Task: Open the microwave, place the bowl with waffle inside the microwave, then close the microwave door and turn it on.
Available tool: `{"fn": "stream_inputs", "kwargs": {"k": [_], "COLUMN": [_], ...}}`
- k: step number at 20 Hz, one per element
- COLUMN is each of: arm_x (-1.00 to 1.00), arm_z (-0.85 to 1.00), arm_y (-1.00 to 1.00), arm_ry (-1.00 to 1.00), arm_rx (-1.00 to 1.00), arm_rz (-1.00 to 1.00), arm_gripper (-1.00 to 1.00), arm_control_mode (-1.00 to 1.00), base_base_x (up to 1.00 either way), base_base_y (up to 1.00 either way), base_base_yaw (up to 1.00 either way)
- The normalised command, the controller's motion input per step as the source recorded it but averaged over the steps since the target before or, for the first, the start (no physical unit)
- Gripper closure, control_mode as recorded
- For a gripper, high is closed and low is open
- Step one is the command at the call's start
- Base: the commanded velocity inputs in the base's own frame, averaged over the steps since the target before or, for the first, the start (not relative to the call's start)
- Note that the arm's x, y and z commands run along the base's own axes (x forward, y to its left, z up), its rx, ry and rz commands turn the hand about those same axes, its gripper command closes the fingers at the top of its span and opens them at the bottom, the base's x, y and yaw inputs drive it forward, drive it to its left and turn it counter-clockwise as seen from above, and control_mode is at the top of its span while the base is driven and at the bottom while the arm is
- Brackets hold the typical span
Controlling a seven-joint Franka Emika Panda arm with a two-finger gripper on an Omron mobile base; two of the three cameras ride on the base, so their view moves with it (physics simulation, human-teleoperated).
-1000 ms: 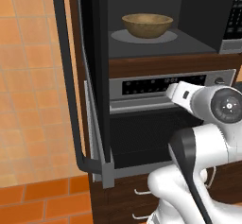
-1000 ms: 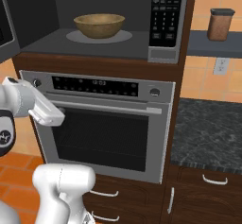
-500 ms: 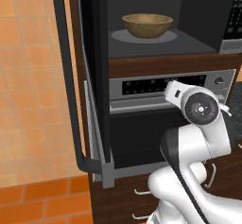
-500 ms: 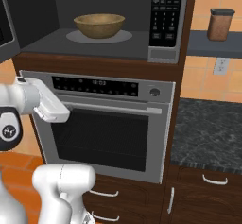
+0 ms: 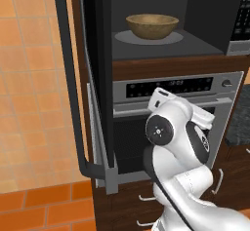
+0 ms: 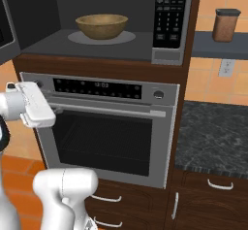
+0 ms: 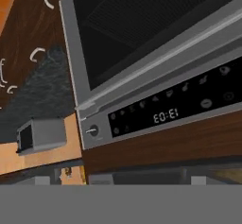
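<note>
The microwave (image 6: 169,18) stands open above the silver oven. Its door (image 5: 95,54) is swung out to the left, the long dark bar handle (image 5: 66,69) facing me. Inside, the tan wooden bowl (image 5: 152,25) (image 6: 101,25) sits upright on the grey turntable (image 5: 122,37). The waffle is hidden below the bowl's rim. My gripper's white hand (image 6: 35,105) (image 5: 202,118) hangs in front of the oven's control strip, well below the cavity and apart from the bowl. Its fingers are spread open, and nothing hangs from it.
The silver oven (image 6: 106,132) (image 7: 156,48) with its display strip and bar handle is right behind the arm. A brown canister (image 6: 226,25) stands on a shelf at right, above a dark stone counter (image 6: 213,137). Wooden drawers (image 6: 193,200) run below. Orange tiles (image 5: 29,103) cover the left wall.
My arm's upper joints have swung left and a little down in front of the oven. The bowl and the microwave door have not moved.
</note>
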Motion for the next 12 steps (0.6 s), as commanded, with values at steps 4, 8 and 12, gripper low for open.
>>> {"fn": "stream_inputs", "kwargs": {"k": [4, 8, 12], "arm_x": [0.0, 0.21, 0.27], "arm_z": [-0.4, -0.5, -0.58], "arm_y": [0.37, 0.2, 0.33], "arm_ry": [-0.11, -0.06, -0.1], "arm_rx": [-0.07, -0.05, -0.2], "arm_rz": [0.0, 0.0, 0.0], "arm_gripper": [-1.0, -1.0, -1.0], "arm_control_mode": [-1.0, -1.0, -1.0], "base_base_x": [0.0, 0.0, 0.0], "base_base_y": [0.0, 0.0, 0.0], "base_base_yaw": [0.0, 0.0, 0.0]}}
